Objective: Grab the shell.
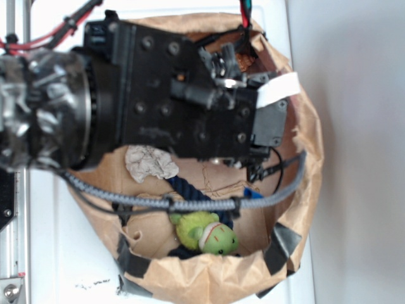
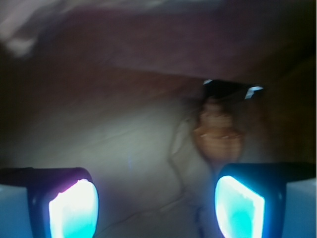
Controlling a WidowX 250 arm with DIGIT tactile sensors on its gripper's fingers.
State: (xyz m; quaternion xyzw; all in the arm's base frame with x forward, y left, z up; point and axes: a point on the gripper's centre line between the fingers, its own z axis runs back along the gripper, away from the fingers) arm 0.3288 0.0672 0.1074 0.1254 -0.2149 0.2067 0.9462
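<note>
The shell [image 2: 218,132] is an orange-brown ribbed spiral lying on the pale creased floor of the bag, blurred, just ahead of my right fingertip. In the exterior view only a small orange-brown patch of the shell [image 1: 245,61] shows past the arm, at the bag's far end. My gripper [image 2: 156,198] is open. Its two glowing pads sit wide apart at the bottom of the wrist view with only bag floor between them. From outside, the gripper [image 1: 235,68] is low inside the bag and mostly hidden by the black arm body.
A brown paper bag [image 1: 311,147] with rolled walls surrounds everything. Inside lie a crumpled white paper wad [image 1: 150,163], a green plush [image 1: 205,232], a dark blue rope [image 1: 190,190] and a small blue piece [image 1: 252,193]. A grey cable [image 1: 190,204] crosses the bag.
</note>
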